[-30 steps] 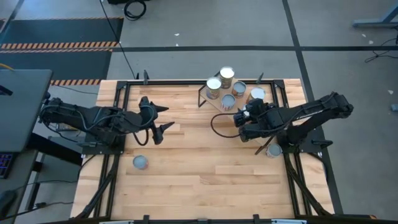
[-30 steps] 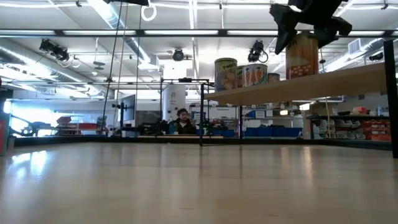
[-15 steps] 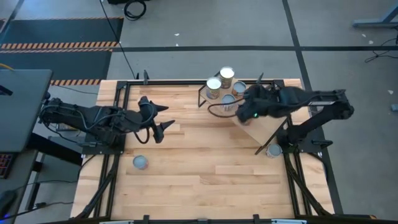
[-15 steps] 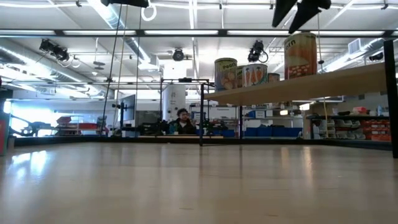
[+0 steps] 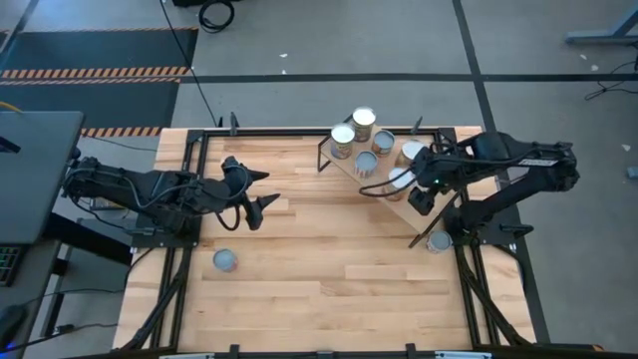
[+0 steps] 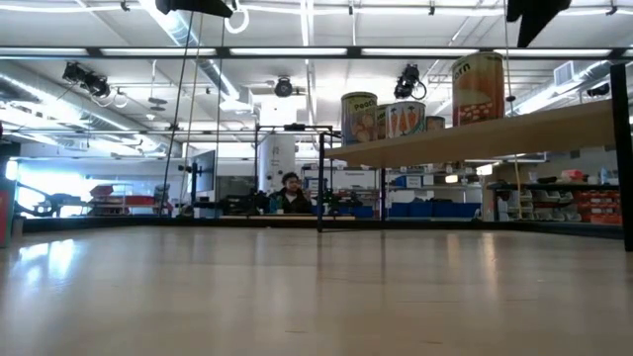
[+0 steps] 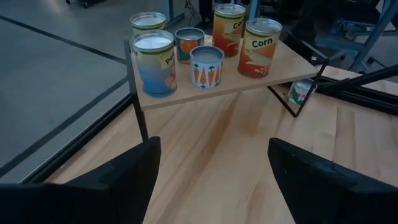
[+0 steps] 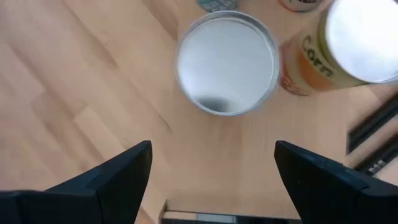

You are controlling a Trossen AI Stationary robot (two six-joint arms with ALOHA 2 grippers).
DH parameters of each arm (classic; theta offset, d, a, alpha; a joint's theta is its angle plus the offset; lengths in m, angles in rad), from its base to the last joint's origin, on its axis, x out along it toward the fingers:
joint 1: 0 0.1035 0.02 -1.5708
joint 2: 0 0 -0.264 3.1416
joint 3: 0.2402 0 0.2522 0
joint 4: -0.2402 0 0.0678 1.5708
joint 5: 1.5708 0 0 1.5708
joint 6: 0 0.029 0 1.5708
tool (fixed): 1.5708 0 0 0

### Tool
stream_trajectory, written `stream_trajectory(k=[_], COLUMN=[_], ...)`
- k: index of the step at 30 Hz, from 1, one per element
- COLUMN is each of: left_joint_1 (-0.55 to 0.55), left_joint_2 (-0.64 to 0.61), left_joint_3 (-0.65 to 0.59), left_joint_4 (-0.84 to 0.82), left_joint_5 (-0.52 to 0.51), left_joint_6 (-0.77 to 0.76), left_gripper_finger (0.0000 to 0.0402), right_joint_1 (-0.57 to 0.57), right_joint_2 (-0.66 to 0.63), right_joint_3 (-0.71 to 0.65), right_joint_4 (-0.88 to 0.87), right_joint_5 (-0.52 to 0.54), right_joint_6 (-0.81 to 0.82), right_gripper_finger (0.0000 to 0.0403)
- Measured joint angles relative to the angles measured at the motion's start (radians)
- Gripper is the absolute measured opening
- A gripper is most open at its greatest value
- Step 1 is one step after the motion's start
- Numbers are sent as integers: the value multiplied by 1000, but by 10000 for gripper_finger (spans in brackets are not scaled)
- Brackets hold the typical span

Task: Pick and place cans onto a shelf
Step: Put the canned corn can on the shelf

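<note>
Six small cylindrical tins with silver or white tops and orange labels (image 5: 363,124) stand on the raised light-wood plank shelf on its thin black wire frame (image 5: 423,204), at the far right of the butcher-block wooden bench (image 5: 309,269). The nearest of them, a silver-topped tin (image 8: 226,62), sits just beyond the right pincer (image 5: 419,184), which hovers above the shelf with its dark fingers (image 8: 118,174) spread apart and holding nothing; a tin labelled Corn (image 8: 348,46) stands just beside it. A bluish-grey-topped tin (image 5: 224,260) stands alone on the bench's near left, and another tin (image 5: 437,240) sits by the shelf's near corner. The left pincer (image 5: 257,189) hangs over the bench's left side, well apart from the shelf, fingers also apart and empty.
</note>
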Motion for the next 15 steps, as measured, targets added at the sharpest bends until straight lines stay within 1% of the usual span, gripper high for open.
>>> stream_trajectory(k=[8,11,15], left_joint_1=[0,1,1], left_joint_2=[0,0,0], left_joint_3=[0,0,0], left_joint_4=[4,4,3], left_joint_5=[0,0,0], left_joint_6=[-2,24,30], left_gripper_finger=[304,304,304], right_joint_1=[-51,-70,-96], right_joint_2=[-17,-21,-21], right_joint_3=[-148,-200,-226], right_joint_4=[46,103,196], right_joint_5=[-9,-24,-25], right_joint_6=[-84,-104,-122], right_gripper_finger=[346,346,346])
